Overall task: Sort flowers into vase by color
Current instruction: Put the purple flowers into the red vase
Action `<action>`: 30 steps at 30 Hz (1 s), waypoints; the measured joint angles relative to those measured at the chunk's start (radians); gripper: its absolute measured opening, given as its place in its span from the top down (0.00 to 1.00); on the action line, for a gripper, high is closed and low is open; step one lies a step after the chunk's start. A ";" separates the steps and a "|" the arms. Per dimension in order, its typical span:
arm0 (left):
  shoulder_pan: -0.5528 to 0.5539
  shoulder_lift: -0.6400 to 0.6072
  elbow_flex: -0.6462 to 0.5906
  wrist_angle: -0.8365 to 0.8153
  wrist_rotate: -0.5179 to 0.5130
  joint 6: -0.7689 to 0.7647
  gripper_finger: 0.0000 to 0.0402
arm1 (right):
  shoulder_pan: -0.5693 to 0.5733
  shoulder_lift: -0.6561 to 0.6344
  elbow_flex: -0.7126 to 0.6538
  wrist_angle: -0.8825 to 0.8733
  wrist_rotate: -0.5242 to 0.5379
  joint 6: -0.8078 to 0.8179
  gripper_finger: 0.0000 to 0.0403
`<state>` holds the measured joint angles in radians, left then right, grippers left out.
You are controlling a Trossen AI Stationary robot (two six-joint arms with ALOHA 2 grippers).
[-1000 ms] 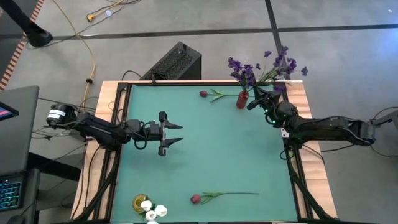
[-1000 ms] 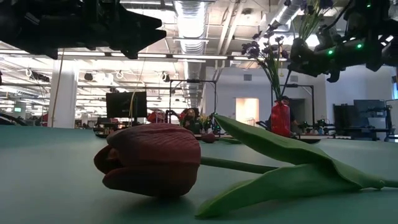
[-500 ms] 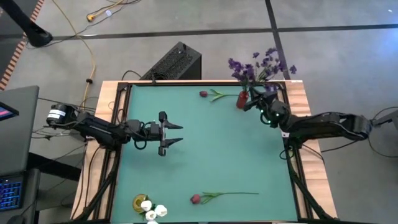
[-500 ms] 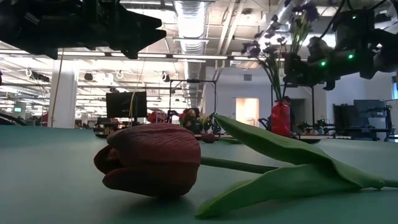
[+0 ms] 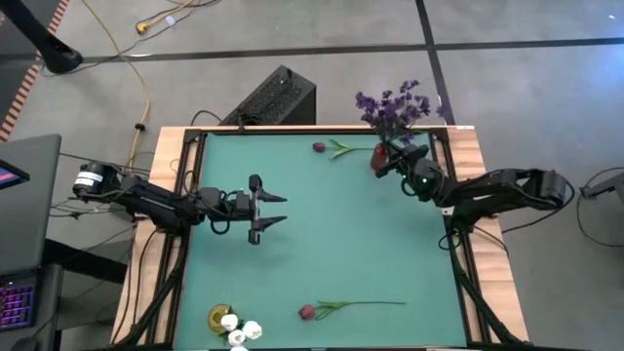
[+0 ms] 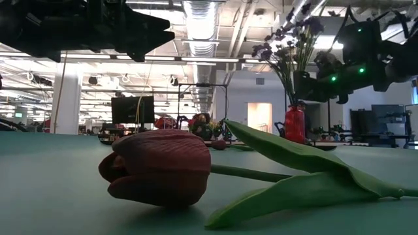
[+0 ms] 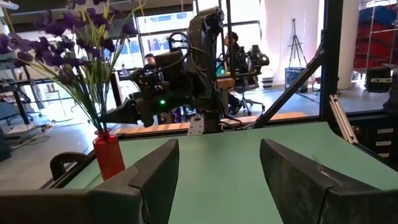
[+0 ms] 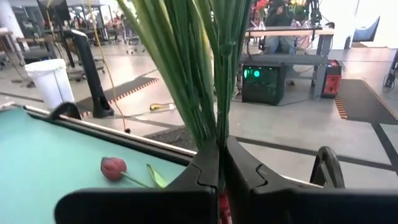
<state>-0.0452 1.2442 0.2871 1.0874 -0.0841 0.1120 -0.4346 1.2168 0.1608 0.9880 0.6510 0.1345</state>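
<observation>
Green felt tabletop [image 5: 331, 244] holds two loose dark red tulips while the right gripper [image 5: 388, 162], clamped on a purple sprig's green stems [image 8: 205, 81], seems to seat them in the small red vase [image 5: 379, 156], needing release next

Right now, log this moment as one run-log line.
right gripper: shut on purple sprigs, above red vase | left gripper: open, waiting mid-table | red tulips lying on table

Two dark jointed arms, green lights glowing.
</observation>
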 joint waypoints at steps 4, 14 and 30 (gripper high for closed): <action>0.000 0.000 0.000 -0.001 0.000 0.000 0.47 | 0.000 0.058 0.024 0.003 0.000 0.004 0.92; 0.000 0.000 0.000 -0.007 0.001 0.000 0.47 | 0.000 0.090 0.040 -0.016 0.001 -0.003 0.91; 0.000 0.000 0.000 -0.008 0.002 0.008 0.47 | 0.036 0.088 0.040 -0.052 0.007 -0.012 0.79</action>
<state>-0.0452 1.2438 0.2871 1.0794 -0.0818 0.1200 -0.3988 1.3052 0.2008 0.9359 0.6579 0.1221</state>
